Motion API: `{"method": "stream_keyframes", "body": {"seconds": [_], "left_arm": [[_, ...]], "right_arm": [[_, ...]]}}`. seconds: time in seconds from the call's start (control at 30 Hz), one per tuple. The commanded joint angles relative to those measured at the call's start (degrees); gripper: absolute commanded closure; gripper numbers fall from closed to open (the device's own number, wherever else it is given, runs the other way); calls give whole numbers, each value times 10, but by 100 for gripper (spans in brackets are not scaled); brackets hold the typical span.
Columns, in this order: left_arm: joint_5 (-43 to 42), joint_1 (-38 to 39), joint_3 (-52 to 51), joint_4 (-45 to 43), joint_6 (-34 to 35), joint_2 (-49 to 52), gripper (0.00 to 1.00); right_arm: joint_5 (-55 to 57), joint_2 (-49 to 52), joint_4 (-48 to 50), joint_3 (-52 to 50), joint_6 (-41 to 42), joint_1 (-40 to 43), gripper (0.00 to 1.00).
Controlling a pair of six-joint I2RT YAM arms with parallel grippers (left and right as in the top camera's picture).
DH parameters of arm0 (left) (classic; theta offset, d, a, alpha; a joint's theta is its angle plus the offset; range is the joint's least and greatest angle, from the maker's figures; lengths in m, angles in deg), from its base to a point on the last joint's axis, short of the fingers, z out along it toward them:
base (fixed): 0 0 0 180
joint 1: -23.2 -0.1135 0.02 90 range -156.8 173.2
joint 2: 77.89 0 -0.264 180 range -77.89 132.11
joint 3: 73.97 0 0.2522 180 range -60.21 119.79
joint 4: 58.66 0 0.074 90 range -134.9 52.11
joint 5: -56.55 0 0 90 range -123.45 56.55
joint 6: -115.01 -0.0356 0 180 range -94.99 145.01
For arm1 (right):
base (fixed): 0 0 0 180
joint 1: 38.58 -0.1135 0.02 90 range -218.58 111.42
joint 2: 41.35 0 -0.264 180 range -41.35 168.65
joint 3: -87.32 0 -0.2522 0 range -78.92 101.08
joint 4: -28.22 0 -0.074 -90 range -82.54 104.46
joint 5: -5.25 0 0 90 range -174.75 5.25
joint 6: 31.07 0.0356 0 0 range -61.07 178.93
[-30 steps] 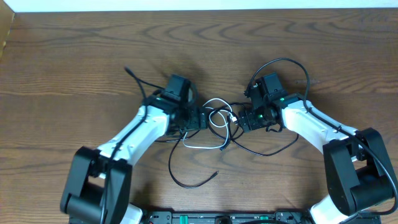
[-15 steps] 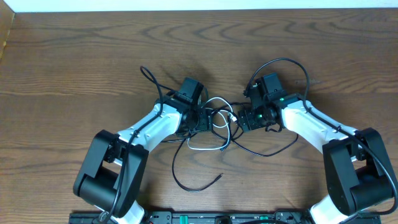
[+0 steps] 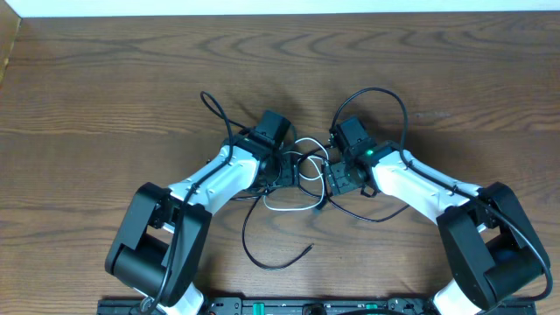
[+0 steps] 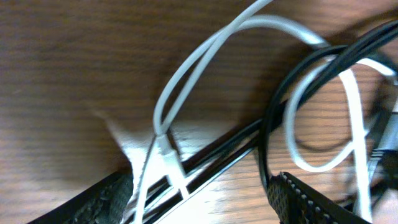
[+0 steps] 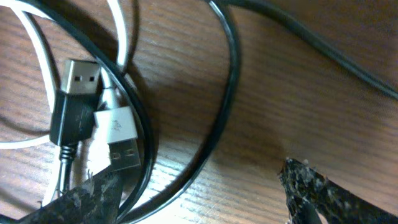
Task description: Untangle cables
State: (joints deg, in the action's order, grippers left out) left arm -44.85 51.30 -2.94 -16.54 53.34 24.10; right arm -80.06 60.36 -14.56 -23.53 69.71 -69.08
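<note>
The cables lie tangled in the middle of the table, between my two grippers. A white cable (image 3: 300, 143) loops through two black cables (image 3: 262, 255). My left gripper (image 3: 285, 170) is open at the tangle's left side. In the left wrist view the white cable (image 4: 205, 56) and black cable strands (image 4: 272, 124) run between the spread fingers (image 4: 205, 208). My right gripper (image 3: 333, 175) is open at the tangle's right side. In the right wrist view a black USB plug (image 5: 74, 99), a white USB plug (image 5: 118, 138) and a black cable loop (image 5: 228, 93) lie by the left finger; the fingers (image 5: 199, 199) are wide apart.
A black cable end trails toward the front of the table (image 3: 302, 248). Another black loop (image 3: 381, 217) lies under the right arm. Thicker black arm wires arch above each wrist (image 3: 214, 109) (image 3: 385, 92). The wooden table's far edge (image 3: 280, 12) is at the top.
The left gripper swung right to the tangle a second ago and has since moved down toward it. In the last half second the right gripper moved left, closing on the tangle.
</note>
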Motion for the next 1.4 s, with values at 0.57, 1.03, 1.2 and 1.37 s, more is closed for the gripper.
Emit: {"method": "stream_keyframes", "body": {"seconds": [0.57, 1.03, 1.2, 1.37], "left_arm": [[298, 1, -21, 94, 35, 33, 28], [306, -152, -23, 158, 35, 33, 27], [305, -195, -26, 166, 35, 33, 27], [305, -233, -29, 177, 61, 33, 27]], "right_arm": [[202, 10, -58, 0, 25, 0, 16], [205, 10, -71, -10, 25, 68, 11], [200, 10, -74, -12, 25, 89, 11], [207, 10, -85, -12, 47, 113, 10]]}}
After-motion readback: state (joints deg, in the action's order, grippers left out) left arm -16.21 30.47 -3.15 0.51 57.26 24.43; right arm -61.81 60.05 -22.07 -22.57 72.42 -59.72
